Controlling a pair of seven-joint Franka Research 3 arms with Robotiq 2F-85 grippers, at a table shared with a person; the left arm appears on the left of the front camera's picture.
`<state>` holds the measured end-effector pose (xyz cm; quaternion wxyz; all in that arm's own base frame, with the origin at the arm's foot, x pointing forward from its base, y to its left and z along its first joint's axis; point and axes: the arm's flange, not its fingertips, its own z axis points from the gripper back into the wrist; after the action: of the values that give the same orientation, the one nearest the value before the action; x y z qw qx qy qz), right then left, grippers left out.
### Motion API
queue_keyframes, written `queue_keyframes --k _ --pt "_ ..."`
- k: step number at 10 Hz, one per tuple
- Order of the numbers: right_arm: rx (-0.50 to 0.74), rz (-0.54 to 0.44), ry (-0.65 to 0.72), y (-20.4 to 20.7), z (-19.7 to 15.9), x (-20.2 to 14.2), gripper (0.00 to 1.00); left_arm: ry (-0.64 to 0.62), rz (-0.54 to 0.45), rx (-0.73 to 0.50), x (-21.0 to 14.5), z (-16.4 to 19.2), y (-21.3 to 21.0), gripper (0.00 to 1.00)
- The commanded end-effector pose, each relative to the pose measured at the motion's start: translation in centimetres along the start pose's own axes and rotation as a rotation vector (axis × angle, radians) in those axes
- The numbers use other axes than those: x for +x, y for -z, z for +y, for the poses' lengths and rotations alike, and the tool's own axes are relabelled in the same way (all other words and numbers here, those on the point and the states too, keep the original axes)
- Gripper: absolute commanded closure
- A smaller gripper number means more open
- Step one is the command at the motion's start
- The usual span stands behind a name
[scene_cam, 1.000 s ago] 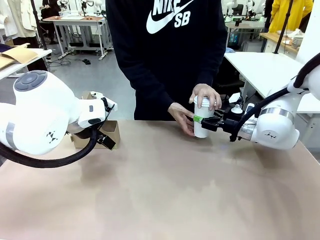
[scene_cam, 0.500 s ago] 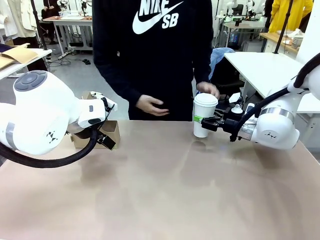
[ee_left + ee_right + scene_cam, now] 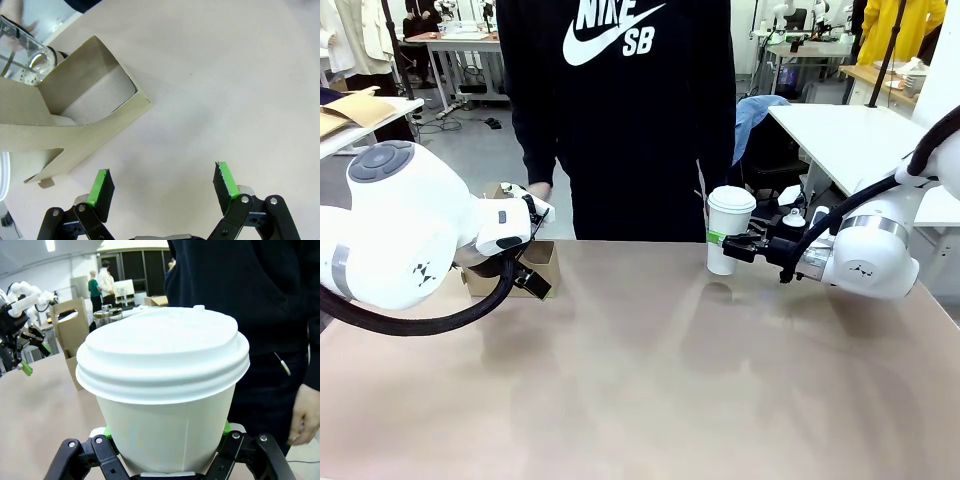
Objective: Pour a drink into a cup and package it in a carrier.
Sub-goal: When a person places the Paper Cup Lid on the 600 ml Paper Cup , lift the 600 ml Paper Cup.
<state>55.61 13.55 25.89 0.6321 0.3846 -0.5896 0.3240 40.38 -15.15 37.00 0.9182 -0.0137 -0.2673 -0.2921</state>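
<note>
The tall white paper cup (image 3: 730,228) with its white lid is held just above the far right of the table, and my right gripper (image 3: 723,240) is shut on its lower half. In the right wrist view the cup (image 3: 165,390) rises between the right gripper (image 3: 167,442) fingers. The drink is hidden under the lid. The brown cardboard carrier (image 3: 546,260) sits at the far left, partly behind my left arm. My left gripper (image 3: 164,184) hangs open over bare table just beside the carrier (image 3: 87,107), nothing between its green pads (image 3: 102,186).
A person in a black sweatshirt stands at the far edge, one hand (image 3: 539,190) near the carrier, the other hand (image 3: 306,411) down beside the cup. A clear object shows behind the carrier. The beige table (image 3: 660,380) stretches wide between the arms.
The person's hands have let go of the cup and drawn back, and the person has stepped to the left. The cup stays in my right gripper; neither arm has moved.
</note>
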Motion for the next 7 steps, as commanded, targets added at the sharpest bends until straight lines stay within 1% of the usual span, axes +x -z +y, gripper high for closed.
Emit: queue_keyframes --k 1,2,4,5,7 --pt "-0.002 -0.01 -0.007 0.1 0.0 0.7 0.2 0.0 -0.001 -0.001 0.0 0.0 0.0 0.0" --pt "0.0 0.0 0.0 0.0 0.0 0.0 0.2 0.0 -0.001 -0.001 0.0 0.0 0.0 0.0" --pt "0.078 0.003 0.009 -1.3 0.5 4.5 0.2 0.0 -0.001 -0.001 0.0 0.0 0.0 0.0" --pt "0.096 0.007 0.008 -1.8 0.7 7.0 0.2 0.0 -0.001 -0.001 0.0 0.0 0.0 0.0" --pt "0.141 0.015 0.005 -2.9 1.6 12.8 0.2 0.0 -0.001 -0.001 0.0 0.0 0.0 0.0"
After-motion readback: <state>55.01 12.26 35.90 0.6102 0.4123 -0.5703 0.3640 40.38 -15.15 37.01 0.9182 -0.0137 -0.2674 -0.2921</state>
